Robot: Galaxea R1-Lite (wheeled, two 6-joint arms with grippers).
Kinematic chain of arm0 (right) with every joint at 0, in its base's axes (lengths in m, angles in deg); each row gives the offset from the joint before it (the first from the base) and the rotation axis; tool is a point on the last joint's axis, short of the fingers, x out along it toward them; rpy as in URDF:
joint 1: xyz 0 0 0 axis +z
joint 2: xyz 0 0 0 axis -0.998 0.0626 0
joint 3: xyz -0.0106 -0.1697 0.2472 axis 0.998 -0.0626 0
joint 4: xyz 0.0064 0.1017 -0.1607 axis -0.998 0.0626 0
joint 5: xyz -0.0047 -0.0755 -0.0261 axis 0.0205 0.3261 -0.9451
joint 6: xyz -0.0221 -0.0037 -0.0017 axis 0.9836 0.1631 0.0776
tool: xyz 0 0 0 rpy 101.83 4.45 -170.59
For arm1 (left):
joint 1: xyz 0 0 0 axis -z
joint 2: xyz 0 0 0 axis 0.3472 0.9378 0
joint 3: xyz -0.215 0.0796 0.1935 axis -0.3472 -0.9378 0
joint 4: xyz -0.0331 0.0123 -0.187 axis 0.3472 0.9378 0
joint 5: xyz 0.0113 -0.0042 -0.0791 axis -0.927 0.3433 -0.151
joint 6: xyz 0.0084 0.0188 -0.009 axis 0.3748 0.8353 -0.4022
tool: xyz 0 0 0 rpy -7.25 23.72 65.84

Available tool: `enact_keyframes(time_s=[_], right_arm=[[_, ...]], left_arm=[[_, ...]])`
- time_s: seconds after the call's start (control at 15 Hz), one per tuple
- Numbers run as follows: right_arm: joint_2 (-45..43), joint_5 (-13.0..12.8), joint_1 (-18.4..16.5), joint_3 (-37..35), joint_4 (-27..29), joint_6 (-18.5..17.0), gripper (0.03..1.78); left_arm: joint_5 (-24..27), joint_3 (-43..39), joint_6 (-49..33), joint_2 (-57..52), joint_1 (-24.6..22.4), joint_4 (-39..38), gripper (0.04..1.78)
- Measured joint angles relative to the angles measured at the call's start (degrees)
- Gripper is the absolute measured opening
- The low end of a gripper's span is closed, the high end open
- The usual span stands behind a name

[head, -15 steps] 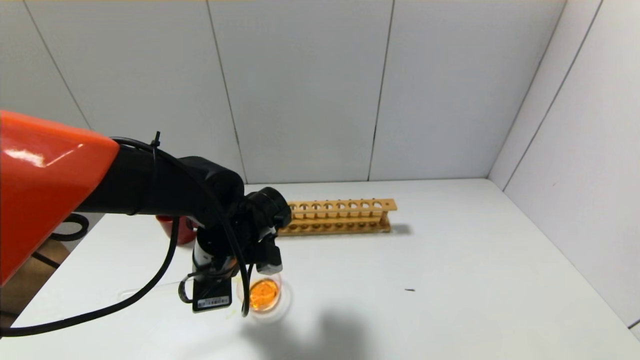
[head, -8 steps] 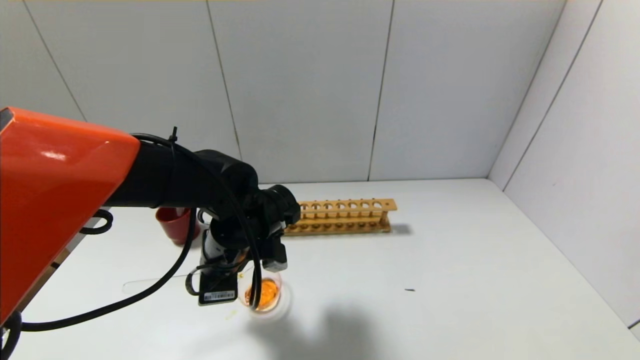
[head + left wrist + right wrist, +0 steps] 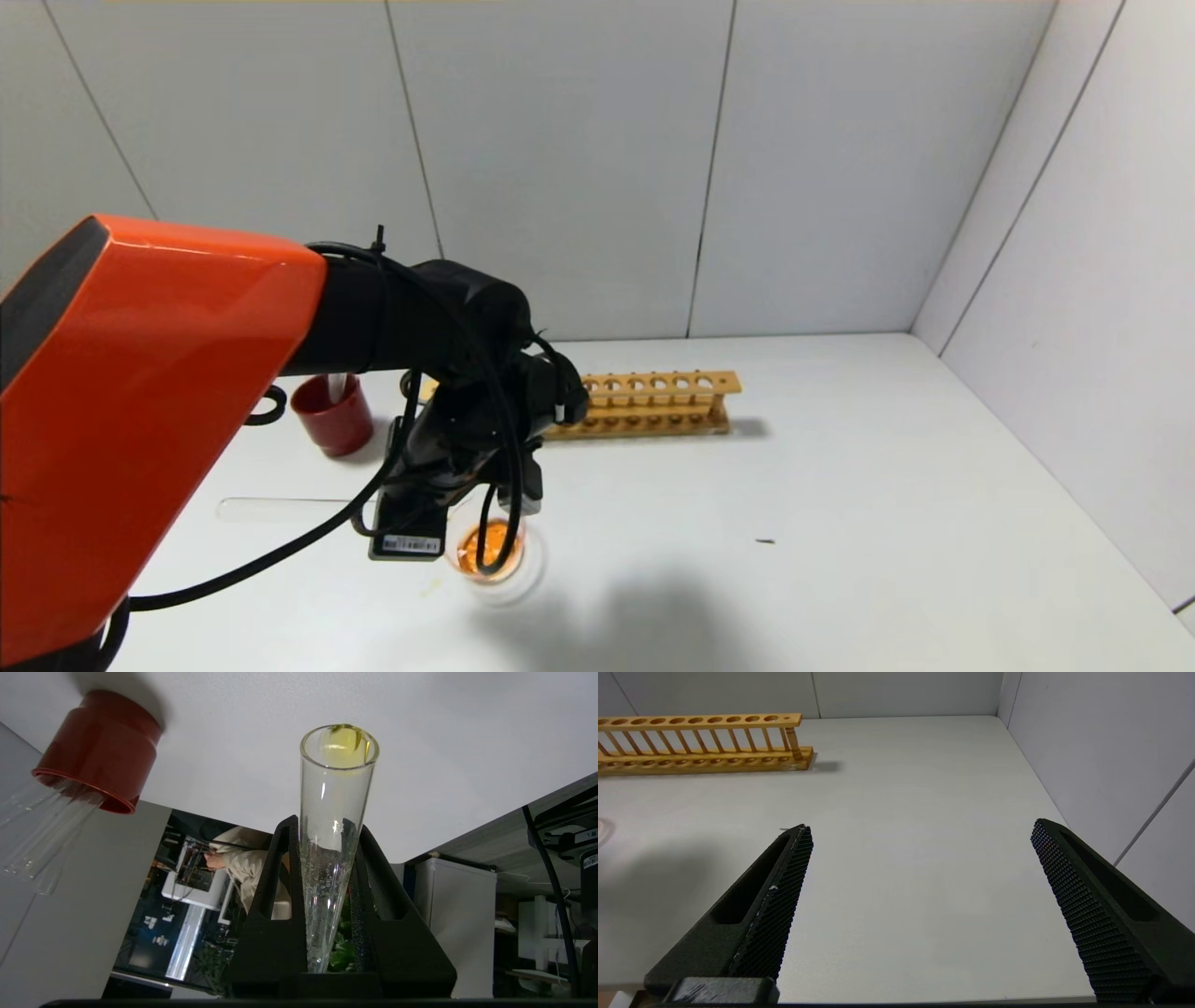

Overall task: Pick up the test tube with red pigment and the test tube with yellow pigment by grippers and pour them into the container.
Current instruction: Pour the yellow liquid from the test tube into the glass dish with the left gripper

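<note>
1. My left gripper [image 3: 327, 830] has its fingers clamped on the test tube with yellow pigment [image 3: 332, 826], only a yellow trace at its mouth.
2. My arm hides part of the container [image 3: 492, 553], which holds orange liquid on the table [image 3: 840, 523].
3. My right gripper [image 3: 920, 835] hangs with fingers apart; the rack [image 3: 700, 742] is cut off.

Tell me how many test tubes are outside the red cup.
1. One yellow-stained tube is clamped in the left end effector. The arm may hide others.
</note>
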Motion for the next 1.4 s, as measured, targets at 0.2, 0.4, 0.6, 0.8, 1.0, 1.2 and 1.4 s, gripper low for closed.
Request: enact_keyframes(time_s=[0.2,0.4,0.6,0.8,1.0,1.2,1.4], right_arm=[[0.0,0.0,0.0,0.0,0.0,0.0,1.71],[0.0,0.0,0.0,0.0,0.0,0.0,1.71],[0.0,0.0,0.0,0.0,0.0,0.0,1.71],[0.0,0.0,0.0,0.0,0.0,0.0,1.71],[0.0,0.0,0.0,0.0,0.0,0.0,1.71],[0.0,0.0,0.0,0.0,0.0,0.0,1.71],[0.0,0.0,0.0,0.0,0.0,0.0,1.71]], left_arm=[[-1.5,0.9,-0.8,1.9,0.6,0.9,0.31],[-1.5,1.4,-1.1,2.6,0.9,0.4,0.31],[-1.4,1.5,-1.6,2.7,1.0,0.0,0.31],[-1.4,1.5,-1.6,2.7,1.4,-0.1,0.31],[-1.4,1.9,-1.6,2.8,1.7,0.1,0.31],[-1.4,1.8,-1.9,3.0,2.1,0.1,0.31],[-1.3,1.4,-2.6,2.6,2.2,-0.1,0.31]])
